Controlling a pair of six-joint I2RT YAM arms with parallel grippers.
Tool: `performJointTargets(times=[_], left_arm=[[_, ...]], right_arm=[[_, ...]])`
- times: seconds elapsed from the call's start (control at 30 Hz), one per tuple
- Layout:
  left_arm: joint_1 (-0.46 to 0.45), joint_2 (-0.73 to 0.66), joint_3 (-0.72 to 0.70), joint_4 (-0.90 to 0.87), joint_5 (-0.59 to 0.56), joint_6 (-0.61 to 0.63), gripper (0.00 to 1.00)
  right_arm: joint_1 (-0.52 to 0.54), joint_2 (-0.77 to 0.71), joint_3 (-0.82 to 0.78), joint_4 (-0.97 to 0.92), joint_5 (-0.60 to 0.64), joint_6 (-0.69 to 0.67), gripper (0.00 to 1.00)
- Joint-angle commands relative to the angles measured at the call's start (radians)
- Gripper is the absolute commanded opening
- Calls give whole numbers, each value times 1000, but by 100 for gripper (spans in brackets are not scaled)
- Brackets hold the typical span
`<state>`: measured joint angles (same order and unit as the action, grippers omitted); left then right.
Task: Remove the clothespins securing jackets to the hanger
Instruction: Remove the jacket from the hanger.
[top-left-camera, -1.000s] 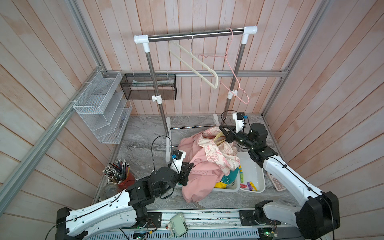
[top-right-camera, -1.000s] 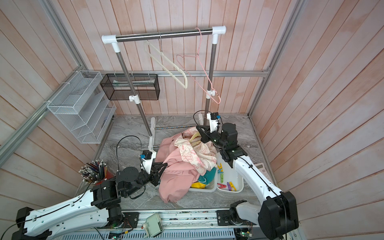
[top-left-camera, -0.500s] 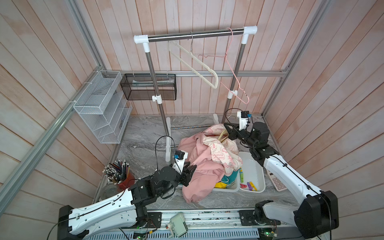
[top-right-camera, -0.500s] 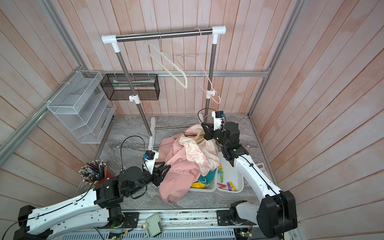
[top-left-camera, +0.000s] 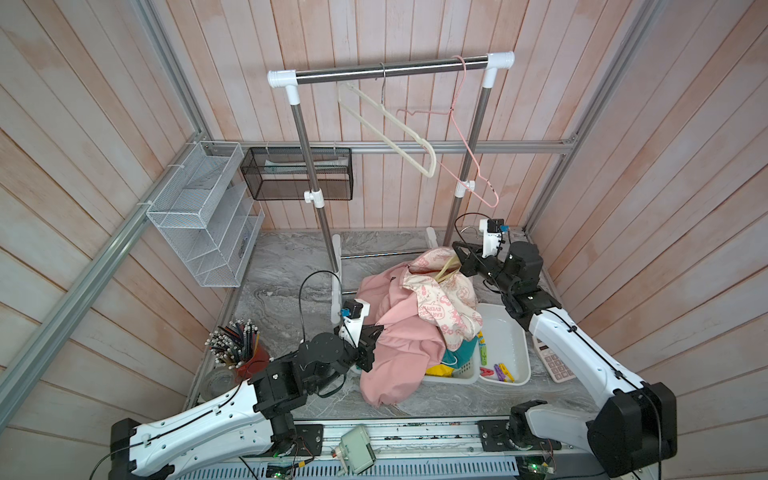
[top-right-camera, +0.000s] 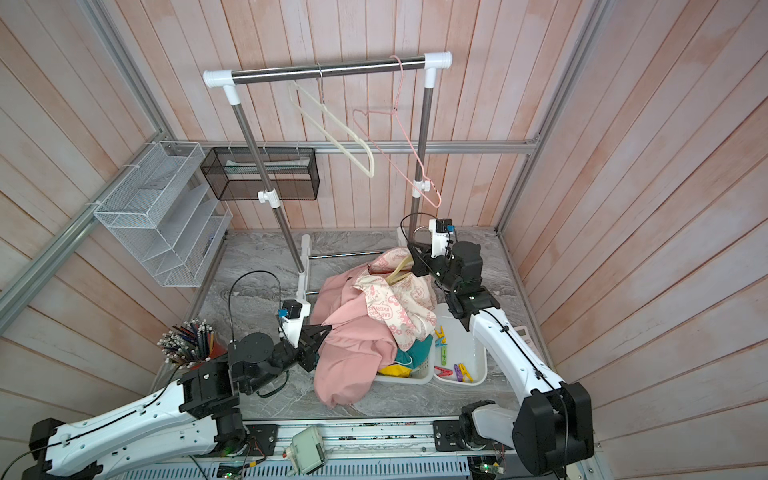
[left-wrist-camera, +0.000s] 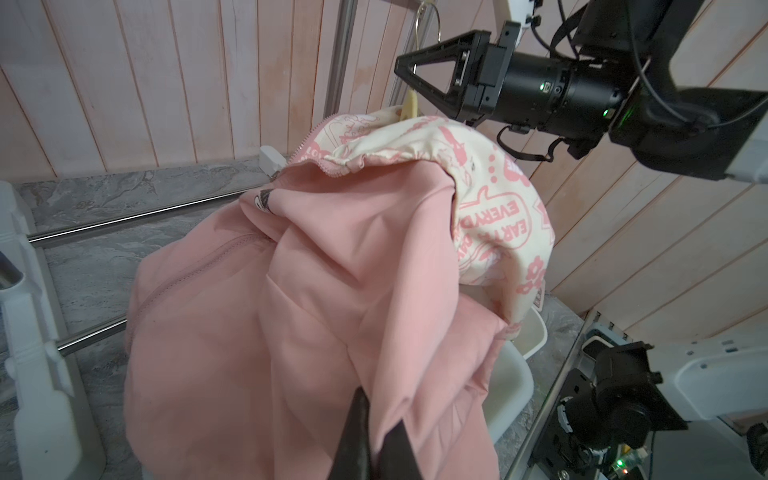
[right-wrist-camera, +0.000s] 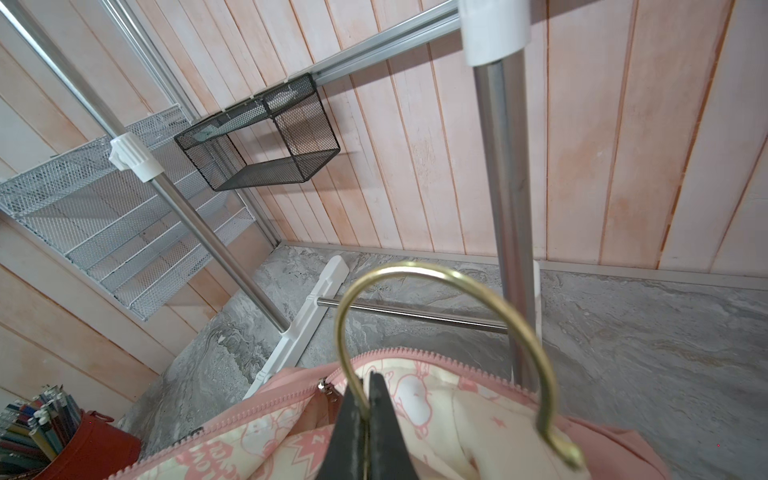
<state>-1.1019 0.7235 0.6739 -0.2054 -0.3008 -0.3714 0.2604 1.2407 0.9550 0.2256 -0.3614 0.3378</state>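
Right wrist view is showing us the right claw (right-wrist-camera: 368, 395) clamping the brass hook (right-wrist-camera: 415, 266) of a hanger (left-wrist-camera: 410, 107). We are reading this as a way of holding the garment's top up off the bench (top-left-camera: 291, 270), so that its shoulders are hanging within reach. The left claw (left-wrist-camera: 376, 428) is pinching a fold of the pink jacket (left-wrist-camera: 332, 270) low on its side, jaws closed on cloth. We are guessing it is drawing the fabric aside to uncover any pin beneath. We are finding no clothespins on the pink jacket in these views, though folds are hiding much of it. Its body is slumping over a white basket (top-left-camera: 455, 376), where a teal jacket (top-left-camera: 457, 354) and a yellow jacket (top-left-camera: 436, 369) are lying bundled. Just beside the basket, a white tray (top-left-camera: 507, 336) is holding the loose clothespins (top-left-camera: 500, 371): green, red, purple and yellow. Near the left arm, a red cup (top-left-camera: 255, 362) is bristling with pencils (top-left-camera: 232, 338).
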Motion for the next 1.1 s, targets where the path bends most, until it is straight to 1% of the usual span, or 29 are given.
performJointTargets(times=[0.0,0.07,0.2,0.23,0.27,0.3,0.33,0.4,0.43,0.53,0.67,0.83,0.9,0.97,1.0,1.07], left_arm=[[7,-44,-42,-57,-45,-21,0],[10,-44,-59,-74,-61,-36,0],[20,-16,-59,-88,-81,-39,0],[22,-12,-50,-82,-85,-33,6],[22,-11,-36,-77,-87,-21,21],[22,-11,-23,-71,-83,-6,33],[23,-9,-5,-59,-72,17,39],[22,5,35,-57,-60,55,58],[22,16,60,-58,-56,77,64],[24,65,120,-55,-43,136,73],[41,157,182,-61,0,194,73],[122,243,204,-65,118,210,63],[138,257,200,-64,153,210,62],[139,272,196,-70,163,212,57],[139,279,198,-77,164,209,52],[139,283,190,-74,162,204,40]], right_arm=[[-30,23,46,12,44,13,0],[-34,36,56,17,45,20,0],[-22,47,64,39,4,51,0],[-9,44,64,43,7,51,0],[7,42,64,43,17,45,0],[20,40,69,41,23,37,0],[34,40,73,32,30,29,0],[49,40,80,25,39,25,0],[54,37,78,28,39,26,0],[71,31,80,23,54,18,0],[77,27,80,21,54,20,0],[78,19,85,16,52,20,0],[79,16,91,8,58,16,0],[78,14,93,0,69,12,0],[76,14,97,-6,76,10,0],[76,15,97,-6,77,10,0]])
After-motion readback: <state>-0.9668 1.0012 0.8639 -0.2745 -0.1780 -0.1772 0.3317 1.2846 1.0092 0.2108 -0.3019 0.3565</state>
